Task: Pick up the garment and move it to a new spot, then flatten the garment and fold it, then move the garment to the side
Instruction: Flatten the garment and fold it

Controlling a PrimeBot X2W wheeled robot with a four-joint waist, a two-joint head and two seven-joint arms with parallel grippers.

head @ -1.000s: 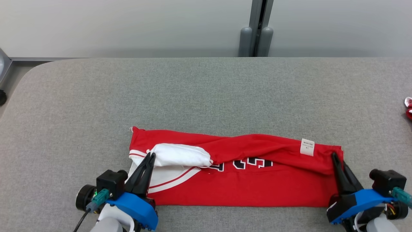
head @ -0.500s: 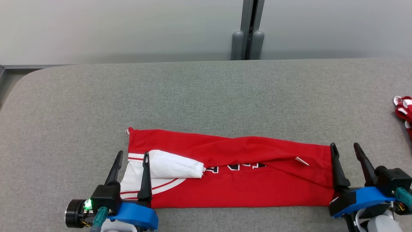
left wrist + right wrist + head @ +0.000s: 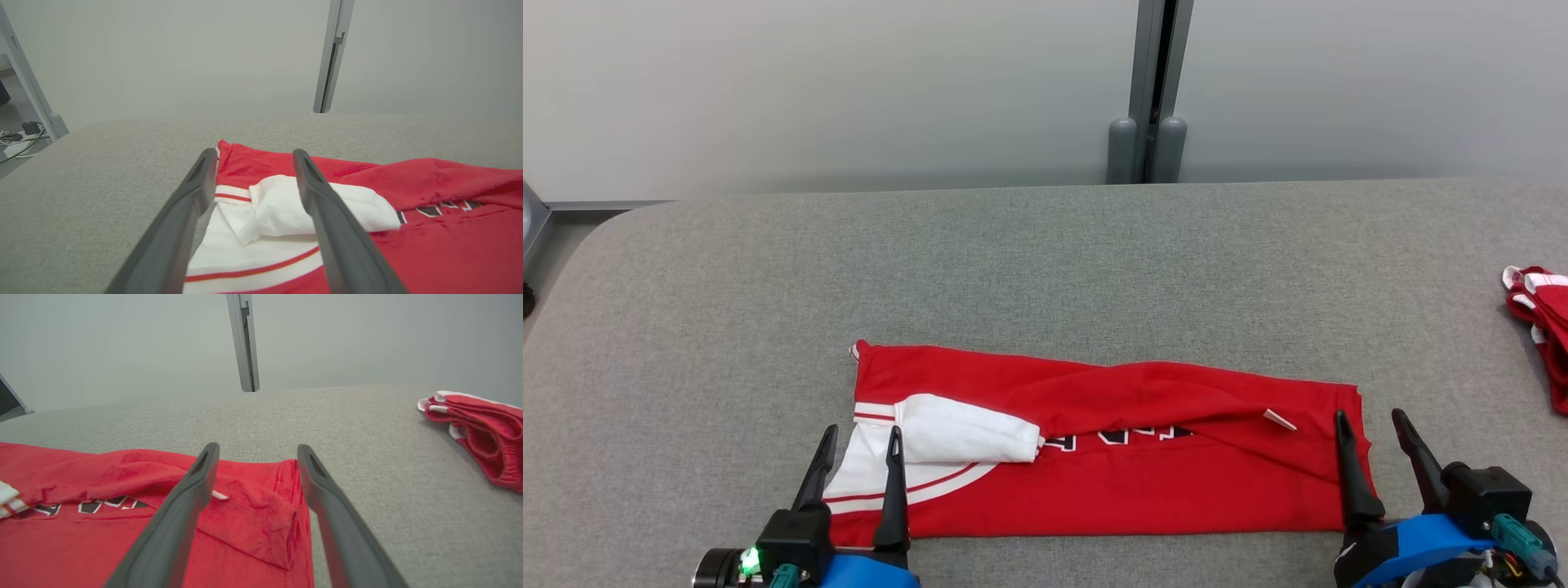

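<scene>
garment (image 3: pixel 1111 482) lies folded near worktop (image 3: pixel 1045 269) front edge | left hand (image 3: pixel 863 430), right hand (image 3: pixel 1369 415) released, straddling its ends, likely for the next fold

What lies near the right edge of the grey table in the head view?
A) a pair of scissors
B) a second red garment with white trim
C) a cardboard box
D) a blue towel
B: a bunched red garment with white trim lies on the grey table, apart from the folded red garment in front of the robot.
</scene>
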